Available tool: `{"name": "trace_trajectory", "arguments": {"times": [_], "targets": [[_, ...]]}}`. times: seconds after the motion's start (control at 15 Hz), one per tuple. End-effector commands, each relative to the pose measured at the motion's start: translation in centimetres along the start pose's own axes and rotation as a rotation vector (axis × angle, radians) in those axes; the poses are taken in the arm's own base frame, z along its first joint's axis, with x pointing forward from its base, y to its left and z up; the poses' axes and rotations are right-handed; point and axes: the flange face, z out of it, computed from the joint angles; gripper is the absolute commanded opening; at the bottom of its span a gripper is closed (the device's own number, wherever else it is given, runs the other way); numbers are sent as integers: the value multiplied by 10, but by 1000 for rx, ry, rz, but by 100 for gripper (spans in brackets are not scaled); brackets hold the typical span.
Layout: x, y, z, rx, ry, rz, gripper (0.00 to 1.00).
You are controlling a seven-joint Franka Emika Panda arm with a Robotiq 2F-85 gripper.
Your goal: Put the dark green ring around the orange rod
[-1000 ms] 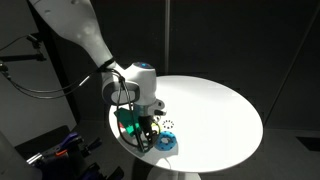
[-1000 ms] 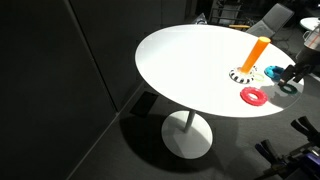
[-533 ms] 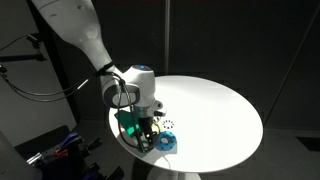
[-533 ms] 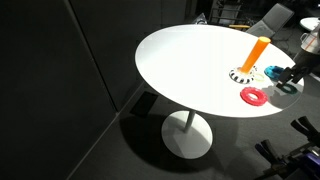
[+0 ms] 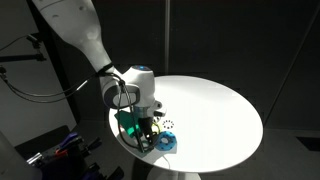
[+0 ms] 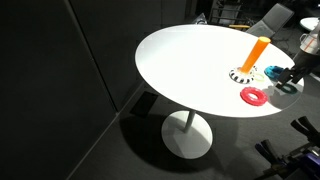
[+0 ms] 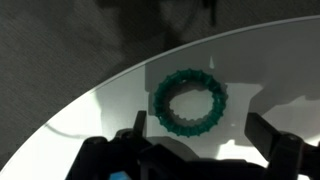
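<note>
The dark green ring (image 7: 160, 102) lies flat on the white table near its edge in the wrist view. My gripper (image 7: 200, 130) is open, with one finger on each side of the ring and not touching it. In an exterior view the gripper (image 6: 297, 74) hangs low over the ring (image 6: 290, 88) at the table's rim. The orange rod (image 6: 258, 52) stands upright on its speckled base (image 6: 242, 74), a short way from the gripper. In an exterior view the gripper (image 5: 141, 126) hides the rod, and the green ring (image 5: 126, 122) shows beside it.
A red ring (image 6: 253, 95) lies flat in front of the rod's base. A bright blue ring (image 6: 275, 71) lies between the rod and the gripper, and it also shows in an exterior view (image 5: 166, 142). The round white table (image 6: 190, 60) ends close behind the green ring.
</note>
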Motion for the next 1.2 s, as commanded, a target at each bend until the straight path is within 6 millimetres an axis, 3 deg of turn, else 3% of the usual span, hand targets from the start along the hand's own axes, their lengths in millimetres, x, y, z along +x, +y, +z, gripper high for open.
{"name": "trace_trajectory", "arguments": {"times": [0.0, 0.6, 0.73, 0.87, 1.0, 1.13], "targets": [[1, 2, 0, -13, 11, 13, 100], [1, 5, 5, -12, 0, 20, 100], [0, 5, 6, -11, -2, 21, 74], [0, 6, 5, -11, -2, 23, 56], [1, 7, -1, -9, 6, 28, 45], [0, 10, -8, -6, 15, 35, 45]]}}
